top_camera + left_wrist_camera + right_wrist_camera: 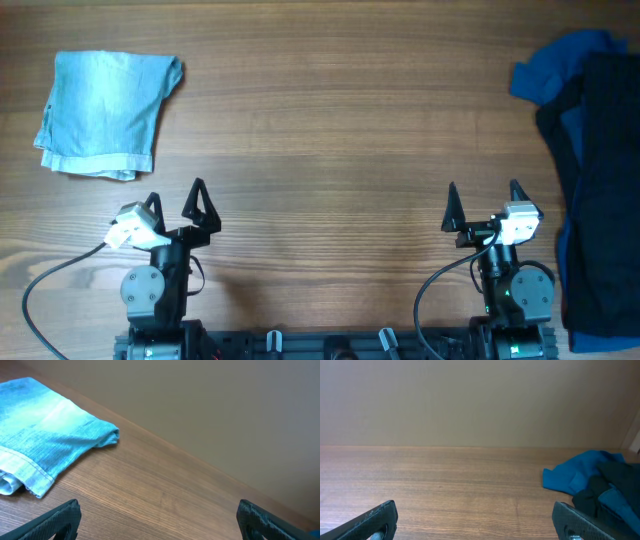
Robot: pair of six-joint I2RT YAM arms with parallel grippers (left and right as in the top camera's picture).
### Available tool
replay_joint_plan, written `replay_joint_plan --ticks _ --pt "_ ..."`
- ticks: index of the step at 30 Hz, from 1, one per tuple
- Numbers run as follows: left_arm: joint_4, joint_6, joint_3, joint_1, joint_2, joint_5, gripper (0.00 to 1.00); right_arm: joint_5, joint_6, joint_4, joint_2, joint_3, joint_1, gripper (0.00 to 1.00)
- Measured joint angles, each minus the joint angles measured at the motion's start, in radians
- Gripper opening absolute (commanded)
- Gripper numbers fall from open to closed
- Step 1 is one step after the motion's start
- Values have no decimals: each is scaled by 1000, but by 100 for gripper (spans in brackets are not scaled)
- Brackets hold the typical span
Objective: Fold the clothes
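- Denim shorts (105,112) lie at the far left of the wooden table (330,120), folded into a compact, roughly square bundle.
- The cuffed hem edge of the bundle faces the near side. The right far corner is rounded and slightly bunched.
- In the left wrist view the shorts (45,435) sit at far left, flat on the wood, with stacked hem layers visible at the near-left edge.
- Left gripper (175,195) is at near left, fingers spread wide apart and holding nothing. It is near the shorts but not touching them, just off their near-right side.
- In the left wrist view, the left gripper (157,525) has both fingertips at the frame's bottom corners with bare table between them.
- Right gripper (484,190) is at near right, fingers also spread apart and empty.
- In the right wrist view, the right gripper (475,520) shows only wood between its tips.
- A heap of royal-blue and black garments (590,170) sits along the right edge of the table, running from far to near, well apart from the shorts.
- In the right wrist view the heap (600,487) is at right, blue fabric under black, beside the right gripper but not touched.
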Motion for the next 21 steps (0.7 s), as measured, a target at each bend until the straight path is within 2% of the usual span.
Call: replay_joint_plan --ticks 7,15,21 --pt "-50 33 -35 -1 -59 -11 100 0 0 0 0 0 0 100" --pt "-52 372 -35 -60 -80 24 100 0 0 0 0 0 0 100" --pt "-52 466 -35 -69 -87 25 100 0 0 0 0 0 0 100"
